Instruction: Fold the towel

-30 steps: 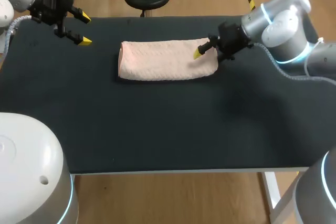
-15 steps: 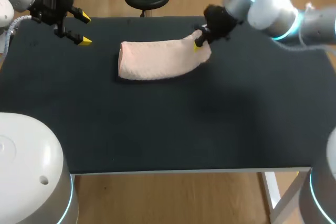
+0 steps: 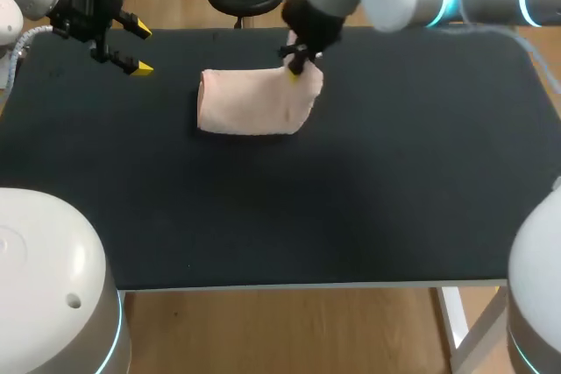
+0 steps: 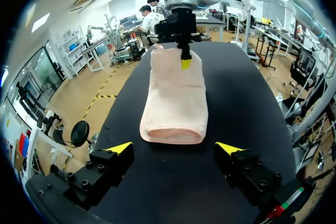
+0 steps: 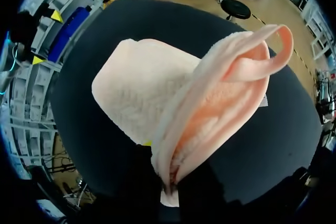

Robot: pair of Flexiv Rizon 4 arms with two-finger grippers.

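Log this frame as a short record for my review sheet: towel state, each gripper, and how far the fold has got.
towel: pink, lying on the black table, one end held up and curled over the rest
right gripper: shut on the towel's raised end, above the towel
left gripper: open, empty, beyond the towel's other end, not touching it
fold status: raised end not yet laid down on the flat part; fold unfinished

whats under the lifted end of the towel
Under the raised end of the pink terry towel, pinched in the right tool, lie its flat part and the black table top. Anything beneath the flat part is hidden.
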